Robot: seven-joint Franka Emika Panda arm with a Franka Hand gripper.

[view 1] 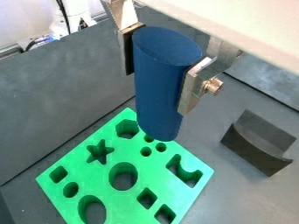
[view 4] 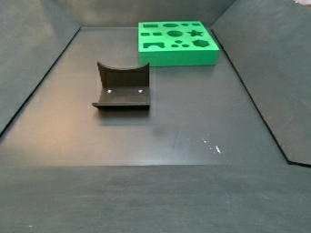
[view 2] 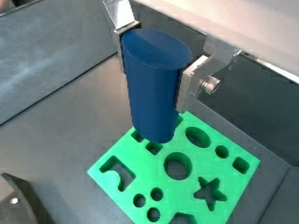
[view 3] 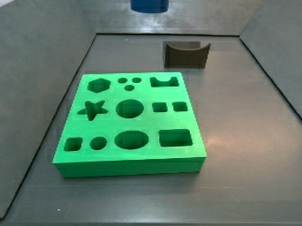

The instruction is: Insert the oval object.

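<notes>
My gripper [view 1: 162, 70] is shut on the oval object [view 1: 159, 83], a smooth dark blue upright peg with a flat top. The silver fingers [view 1: 194, 85] clamp its two sides near the top. Both wrist views show the peg [view 2: 152, 83] hanging above the green board [view 1: 152, 166]. The board [view 2: 146, 157] has several shaped holes. In a side view only the peg's lower end [view 3: 148, 4] shows, high above the floor behind the board [view 3: 130, 163]. In a side view the board [view 4: 177, 57] lies at the far end and the gripper is out of view.
The dark fixture [view 3: 186, 54] stands on the grey floor beyond the board, and it shows closer in a side view [view 4: 122, 86] and in both wrist views [view 1: 260, 140] [view 2: 24, 201]. Sloping dark walls enclose the floor.
</notes>
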